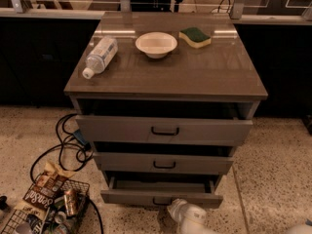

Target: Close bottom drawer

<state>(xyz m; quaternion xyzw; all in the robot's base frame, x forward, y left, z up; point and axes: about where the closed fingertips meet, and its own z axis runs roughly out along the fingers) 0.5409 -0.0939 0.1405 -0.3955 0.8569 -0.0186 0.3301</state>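
Observation:
The bottom drawer (161,197) is the lowest of three grey drawers in the cabinet. It stands pulled out a little further than the middle drawer (164,163), with a strip of its grey tray showing. Its small black handle (161,202) is partly covered. My gripper (181,211), white and rounded, is at the bottom edge of the view, right against the bottom drawer's front just right of the handle. The wider top drawer (164,129) is also pulled out a little.
On the cabinet top lie a plastic bottle (100,55) on its side, a white bowl (156,44) and a yellow-green sponge (195,36). Black cables (68,145) and a wire basket (46,211) of snacks and cans sit on the floor at the left.

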